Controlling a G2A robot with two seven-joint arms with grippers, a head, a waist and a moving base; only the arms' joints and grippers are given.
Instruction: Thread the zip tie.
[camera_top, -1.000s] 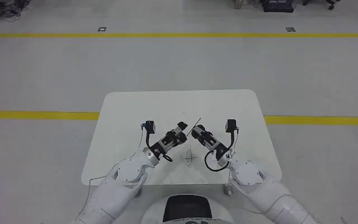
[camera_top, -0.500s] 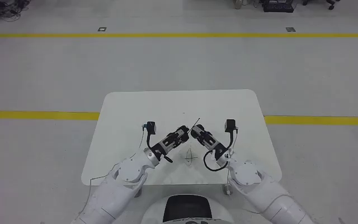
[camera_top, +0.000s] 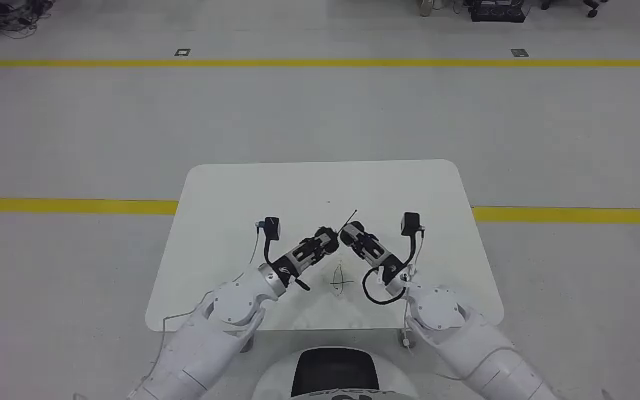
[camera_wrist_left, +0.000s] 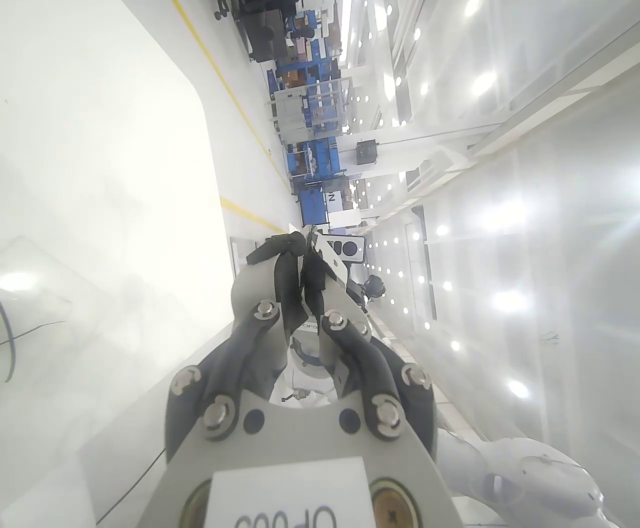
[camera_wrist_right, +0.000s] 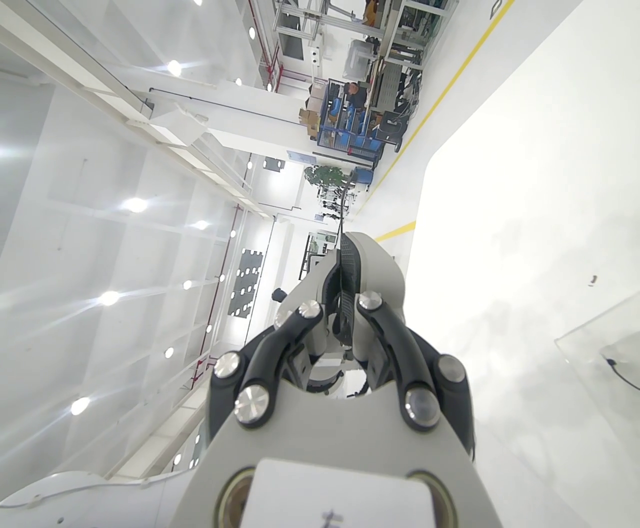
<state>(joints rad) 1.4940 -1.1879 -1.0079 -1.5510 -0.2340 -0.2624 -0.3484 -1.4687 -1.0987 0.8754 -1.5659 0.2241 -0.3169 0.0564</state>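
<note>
The right gripper (camera_wrist_right: 345, 250) is pinched shut on the zip tie (camera_wrist_right: 343, 220). Its ribbed dark pads lie flat against the strap, and a short free length pokes out past the fingertips. In the top view this free end (camera_top: 352, 217) slants up and away from the gripper, above the middle of the white counter (camera_top: 250, 200).

The left gripper (camera_wrist_left: 300, 250) sits just beside the right one, tips almost meeting. Its black-wrapped fingers (camera_wrist_left: 285, 280) are pressed together. Something small and dark sits at their tips, but I cannot tell whether it is the tie's head.

The tie is a narrow black plastic strap, thin and flat, and surely very light. It should flex easily across its flat face and resist bending edgewise, so the unsupported tip will probably wobble or droop if held far back. A hold close to the tip, flat faces against the pads, looks best for steering it into the small slot of the head. The head itself would want pinching by its sides, so the slot is left open. Smooth nylon may slip under a light pinch.

Both grippers have pale metal links with round silver fasteners. On the smooth, matte counter nearer the robot lies a clear plastic piece (camera_wrist_right: 590, 345) with a thin dark curved strand (camera_wrist_right: 617, 370) on it.
</note>
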